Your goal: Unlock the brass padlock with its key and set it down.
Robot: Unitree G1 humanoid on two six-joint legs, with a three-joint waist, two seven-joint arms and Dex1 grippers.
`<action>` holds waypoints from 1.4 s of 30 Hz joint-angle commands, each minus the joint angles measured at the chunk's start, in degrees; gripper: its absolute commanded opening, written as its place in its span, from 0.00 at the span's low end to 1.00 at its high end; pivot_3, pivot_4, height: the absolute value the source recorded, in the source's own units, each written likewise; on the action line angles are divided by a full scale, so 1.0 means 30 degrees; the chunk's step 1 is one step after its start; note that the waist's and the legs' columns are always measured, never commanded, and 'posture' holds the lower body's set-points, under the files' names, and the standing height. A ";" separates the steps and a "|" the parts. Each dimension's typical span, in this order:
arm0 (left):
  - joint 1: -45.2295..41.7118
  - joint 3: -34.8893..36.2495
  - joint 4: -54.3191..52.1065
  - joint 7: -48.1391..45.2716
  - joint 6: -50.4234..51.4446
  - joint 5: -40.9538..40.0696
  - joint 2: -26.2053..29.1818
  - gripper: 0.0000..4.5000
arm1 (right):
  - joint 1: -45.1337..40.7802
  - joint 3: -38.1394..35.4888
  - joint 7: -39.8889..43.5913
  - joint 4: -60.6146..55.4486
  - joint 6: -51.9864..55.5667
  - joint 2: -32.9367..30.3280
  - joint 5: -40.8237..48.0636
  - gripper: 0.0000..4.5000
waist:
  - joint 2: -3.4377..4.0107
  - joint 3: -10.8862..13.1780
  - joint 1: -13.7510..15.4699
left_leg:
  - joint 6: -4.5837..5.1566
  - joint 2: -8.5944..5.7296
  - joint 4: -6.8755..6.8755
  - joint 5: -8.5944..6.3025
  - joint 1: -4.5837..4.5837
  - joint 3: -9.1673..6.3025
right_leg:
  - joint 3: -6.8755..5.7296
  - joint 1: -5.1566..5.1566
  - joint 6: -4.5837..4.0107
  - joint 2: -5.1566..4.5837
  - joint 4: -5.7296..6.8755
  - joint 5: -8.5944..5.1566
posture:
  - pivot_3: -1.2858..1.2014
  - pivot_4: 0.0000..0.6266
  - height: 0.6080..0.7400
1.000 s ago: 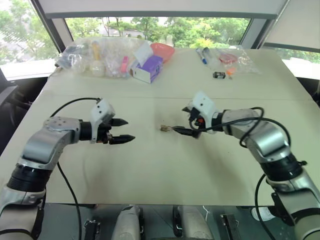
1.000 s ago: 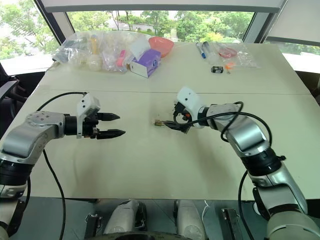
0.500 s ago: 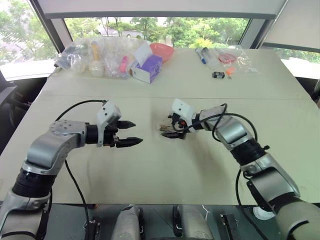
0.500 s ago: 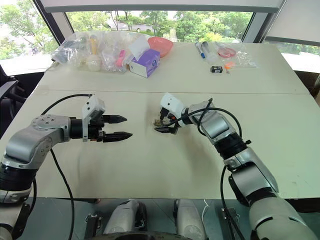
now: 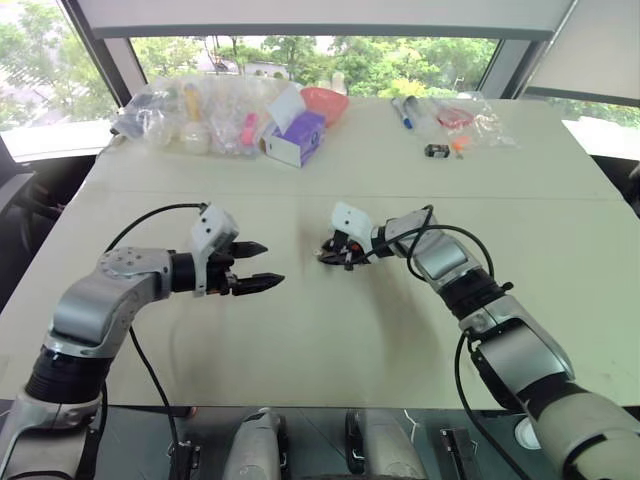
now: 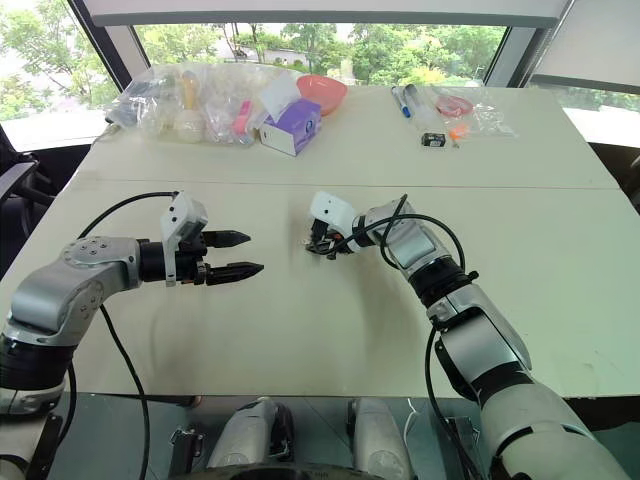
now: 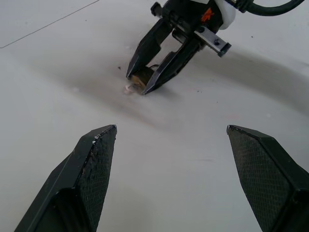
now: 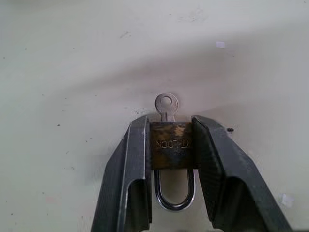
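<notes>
And there it is: our right gripper (image 8: 170, 145) has reached in and snapped its black fingers onto the small yellow-brass padlock (image 8: 171, 144), pinning it on the cream table (image 5: 330, 340) mid-surface, silvery shackle toward the wrist, the little silver key (image 8: 166, 105) sticking out of the far end. Our left gripper (image 5: 257, 265) waits nearby, jaws apart and empty. With the lock braced, we judge turning that key comes next.

left pincer (image 5: 262, 266): fingers spread, empty | right pincer (image 8: 169, 145): clamped, angled down
</notes>
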 commanded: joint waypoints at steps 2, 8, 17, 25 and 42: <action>-0.0278 0.0422 0.0071 -0.0038 -0.0467 -0.0047 -0.0086 0.85 | 0.0858 -0.0206 0.0322 -0.1653 0.0624 -0.0768 -0.0602 0.15 | 0.0001 0.0000 0.0051 | 0.0000 -0.0003 0.0000 0.0000 -0.0003 0.0000 | -0.0001 0.0000 0.0000 -0.0005 -0.0003 0.0000 | 0.52 0.24 0.96; -0.0761 0.0040 0.0710 -0.0284 -0.0811 0.0203 -0.0374 0.85 | 0.1468 -0.0439 0.0269 -0.3136 0.1262 -0.0955 -0.0656 0.26 | 0.0000 0.0000 -0.0031 | 0.0000 -0.0006 -0.0005 -0.0001 -0.0007 0.0002 | -0.0004 -0.0006 0.0000 -0.0001 -0.0007 0.0000 | 0.52 0.24 0.96; -0.0993 0.0001 0.1066 -0.0469 -0.1052 0.0464 -0.0537 0.85 | 0.1457 -0.1212 -0.0022 -0.2721 0.1487 -0.1000 -0.0783 0.82 | 0.0001 0.0000 -0.0025 | 0.0000 -0.0006 -0.0005 -0.0001 -0.0007 0.0015 | -0.0003 -0.0007 0.0000 0.0002 -0.0007 0.0000 | 0.52 0.24 0.96; -0.0877 0.0122 0.0971 -0.0326 -0.1032 0.0450 -0.0652 0.85 | 0.2142 -0.1169 0.0919 -0.3832 0.3379 -0.1416 -0.0536 0.82 | 0.0000 0.0000 0.0005 | 0.0001 -0.0006 -0.0005 -0.0001 -0.0008 0.0013 | -0.0004 -0.0005 0.0000 -0.0001 -0.0009 0.0000 | 0.52 0.24 0.96; -0.2289 0.0335 0.4585 -0.1003 -0.2390 0.0541 -0.2303 0.85 | 0.2218 -0.1955 -0.0773 -0.5699 -0.0889 -0.1603 -0.1354 0.15 | 0.0007 -0.0004 -0.0024 | -0.0010 0.0001 -0.0006 0.0005 0.0016 0.0017 | -0.0004 0.0006 0.0000 0.0019 0.0008 0.0000 | 0.52 0.24 0.96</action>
